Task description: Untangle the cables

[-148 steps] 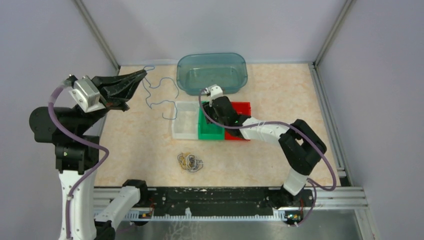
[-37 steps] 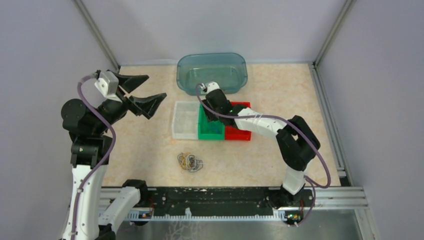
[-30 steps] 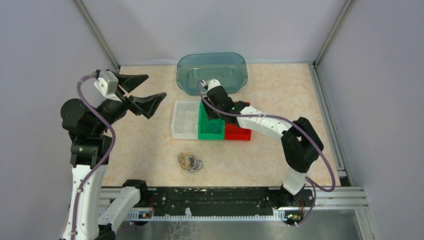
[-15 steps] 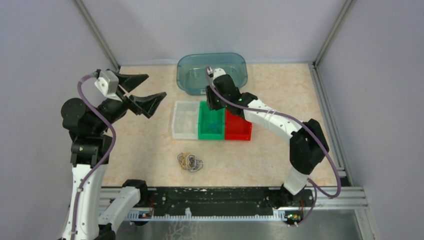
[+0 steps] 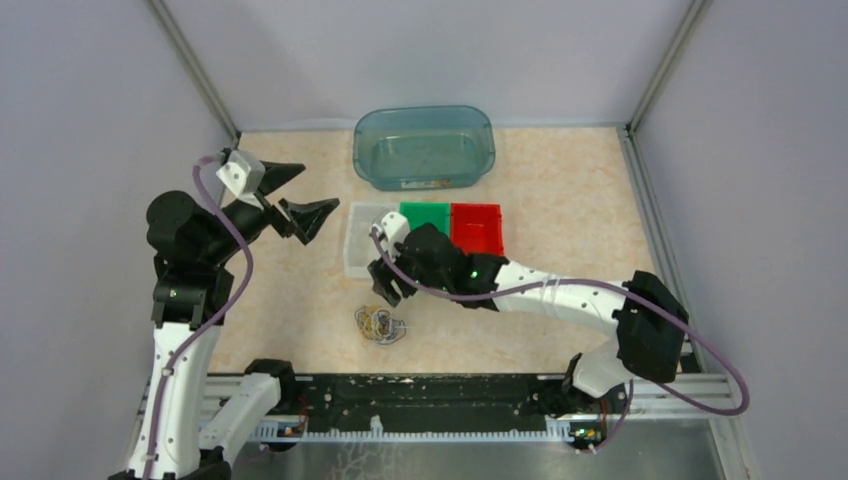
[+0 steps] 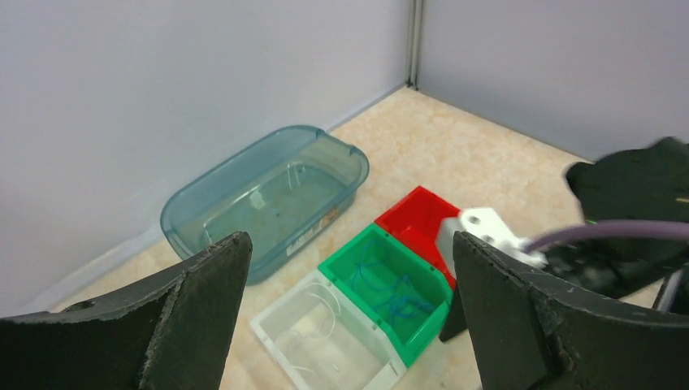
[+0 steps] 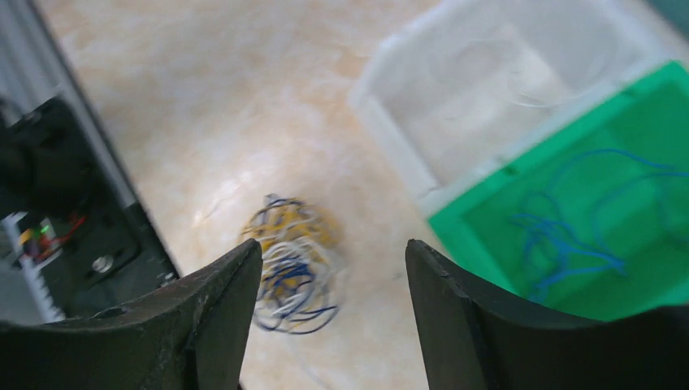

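A tangle of yellow, blue and white cables (image 5: 380, 324) lies on the table near the front. My right gripper (image 5: 379, 284) hovers just behind and above it, open with nothing between its fingers. The right wrist view shows the tangle (image 7: 292, 264), blurred, beside the left finger (image 7: 219, 317) of the right gripper (image 7: 333, 248). A loose blue cable (image 6: 392, 292) lies in the green bin (image 5: 425, 213). A white cable (image 6: 321, 321) lies in the white bin (image 5: 362, 250). My left gripper (image 5: 320, 188) is raised at the left, wide open and empty; its wrist view (image 6: 349, 241) looks down on the bins.
A red bin (image 5: 478, 226) stands right of the green one. A translucent blue tub (image 5: 425, 145) sits at the back. The black front rail (image 5: 420, 395) and frame posts border the table. My right arm stretches across in front of the bins.
My right gripper swung from over the green and red bins toward the front, above the tangle, and opened wider. My left arm shifted slightly right and nearer.
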You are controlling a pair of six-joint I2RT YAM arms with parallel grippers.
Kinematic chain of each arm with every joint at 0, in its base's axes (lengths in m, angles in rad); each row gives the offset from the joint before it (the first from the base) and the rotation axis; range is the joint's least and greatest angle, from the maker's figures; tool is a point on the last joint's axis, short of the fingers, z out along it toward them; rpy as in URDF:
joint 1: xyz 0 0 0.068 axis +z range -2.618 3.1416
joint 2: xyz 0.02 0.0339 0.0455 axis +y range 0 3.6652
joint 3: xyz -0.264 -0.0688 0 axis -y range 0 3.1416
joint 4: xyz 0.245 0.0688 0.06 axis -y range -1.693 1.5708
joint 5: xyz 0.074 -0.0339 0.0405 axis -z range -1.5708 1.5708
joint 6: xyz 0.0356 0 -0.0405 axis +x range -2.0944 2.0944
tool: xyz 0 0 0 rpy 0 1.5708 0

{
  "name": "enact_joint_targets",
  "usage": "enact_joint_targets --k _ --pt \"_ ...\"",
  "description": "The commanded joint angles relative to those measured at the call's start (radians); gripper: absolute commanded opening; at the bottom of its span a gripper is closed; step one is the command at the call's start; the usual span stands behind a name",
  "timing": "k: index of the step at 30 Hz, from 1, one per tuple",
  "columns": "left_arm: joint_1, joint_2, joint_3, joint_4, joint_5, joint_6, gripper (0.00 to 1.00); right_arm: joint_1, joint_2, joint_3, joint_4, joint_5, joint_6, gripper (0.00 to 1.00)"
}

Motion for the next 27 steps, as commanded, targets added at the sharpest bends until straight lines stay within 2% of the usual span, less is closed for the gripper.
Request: enact_joint_targets --k 1,9,17,20,23,27 --pt "0.002 -0.012 -0.062 -0.035 0.026 0.07 0.99 0.08 -0.03 -0.098 0.153 -0.073 0.028 0.65" --pt "0.001 -0.048 -0.131 -0.007 0.048 0.069 1.0 0.12 0.061 -0.152 0.255 -0.084 0.124 0.5" --pt "0.002 -0.032 -0.138 -0.014 0.063 0.084 0.99 0.15 0.099 -0.165 0.233 -0.044 0.148 0.48" --pt "0.001 -0.034 -0.139 -0.017 0.076 0.086 1.0 0.15 0.103 -0.179 0.264 -0.04 0.161 0.43" --pt "0.002 -0.039 -0.139 -0.03 0.082 0.095 1.0 0.15 0.126 -0.165 0.269 -0.036 0.169 0.34" --pt "0.002 -0.044 -0.133 -0.044 0.09 0.108 1.0 0.151 0.158 -0.125 0.244 -0.039 0.178 0.34"
